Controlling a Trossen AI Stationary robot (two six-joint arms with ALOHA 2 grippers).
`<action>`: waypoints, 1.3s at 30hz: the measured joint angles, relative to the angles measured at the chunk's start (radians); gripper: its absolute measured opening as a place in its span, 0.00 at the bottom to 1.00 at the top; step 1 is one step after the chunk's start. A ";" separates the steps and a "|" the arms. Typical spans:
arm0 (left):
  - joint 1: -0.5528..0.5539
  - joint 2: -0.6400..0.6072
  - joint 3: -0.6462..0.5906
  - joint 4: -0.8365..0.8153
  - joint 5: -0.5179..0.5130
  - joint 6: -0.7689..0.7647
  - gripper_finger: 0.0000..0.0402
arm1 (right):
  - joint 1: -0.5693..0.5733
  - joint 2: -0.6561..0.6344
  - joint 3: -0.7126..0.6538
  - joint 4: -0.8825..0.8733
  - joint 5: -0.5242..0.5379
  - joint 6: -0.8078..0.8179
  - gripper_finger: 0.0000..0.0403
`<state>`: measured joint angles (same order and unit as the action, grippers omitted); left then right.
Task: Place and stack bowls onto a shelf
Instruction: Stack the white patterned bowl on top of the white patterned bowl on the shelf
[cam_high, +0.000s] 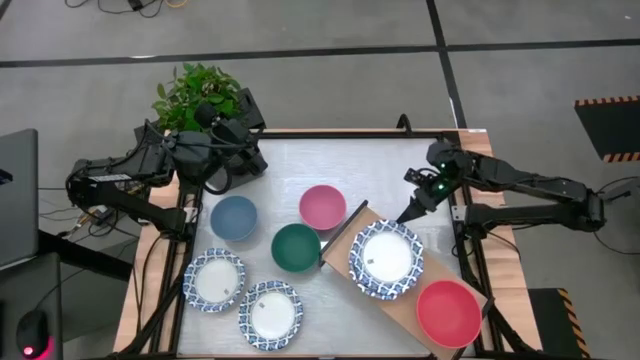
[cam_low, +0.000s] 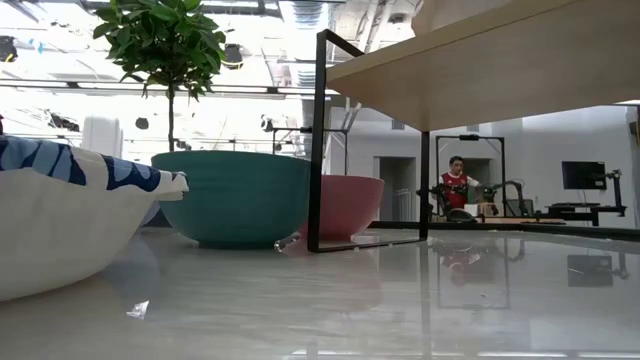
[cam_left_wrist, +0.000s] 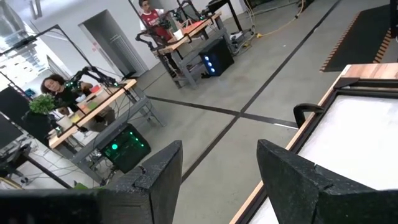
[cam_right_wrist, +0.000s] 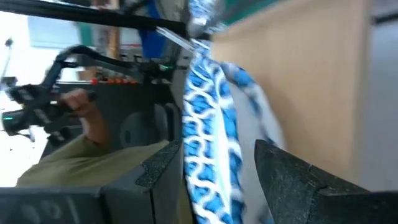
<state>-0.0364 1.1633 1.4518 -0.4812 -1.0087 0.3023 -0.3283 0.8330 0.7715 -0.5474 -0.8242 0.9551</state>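
The light-wood shelf (cam_high: 405, 300) lies aslant on the table's right half, raised on dark legs (cam_low: 318, 140). On it stand two nested white blue-rimmed bowls (cam_high: 386, 260) and a red bowl (cam_high: 448, 312). The slate-blue bowl (cam_high: 233, 217), the pink bowl (cam_high: 322, 207), the green bowl (cam_high: 296, 247) and two more white bowls (cam_high: 214, 280) (cam_high: 268, 314) rest on the tabletop. My right gripper (cam_high: 411, 214) (cam_right_wrist: 214, 155) is open at the far rim of the shelf's white bowls. My left gripper (cam_left_wrist: 217, 152) is open and waits at the far left corner (cam_high: 232, 165). My right gripper has one finger (cam_right_wrist: 158, 171) on each side of the upper white bowl's blue patterned rim (cam_right_wrist: 205, 143), coming slantwise from the far right. Whether either finger touches the rim I cannot tell. The bowls sit on the shelf.
A leafy plant (cam_high: 198, 95) stands beyond the far left corner, close to my left arm. The table's far middle is bare white. People sit at desks (cam_left_wrist: 56, 87) in the room behind. The shelf's near right end reaches the table's edge.
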 joint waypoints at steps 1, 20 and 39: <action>0.000 0.000 0.000 0.000 0.000 0.000 0.49 | 0.000 0.000 0.000 -0.028 0.010 -0.011 0.55; -0.030 -0.001 0.000 -0.409 0.336 -0.457 0.49 | -0.001 -0.024 0.000 -0.205 0.155 -0.124 0.55; -0.308 0.144 -0.210 -0.770 0.937 -0.649 0.49 | -0.002 -0.026 0.000 -0.230 0.290 -0.176 0.55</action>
<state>-0.3441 1.3071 1.2414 -1.2517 -0.0719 -0.3463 -0.3302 0.8074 0.7719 -0.7773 -0.5339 0.7790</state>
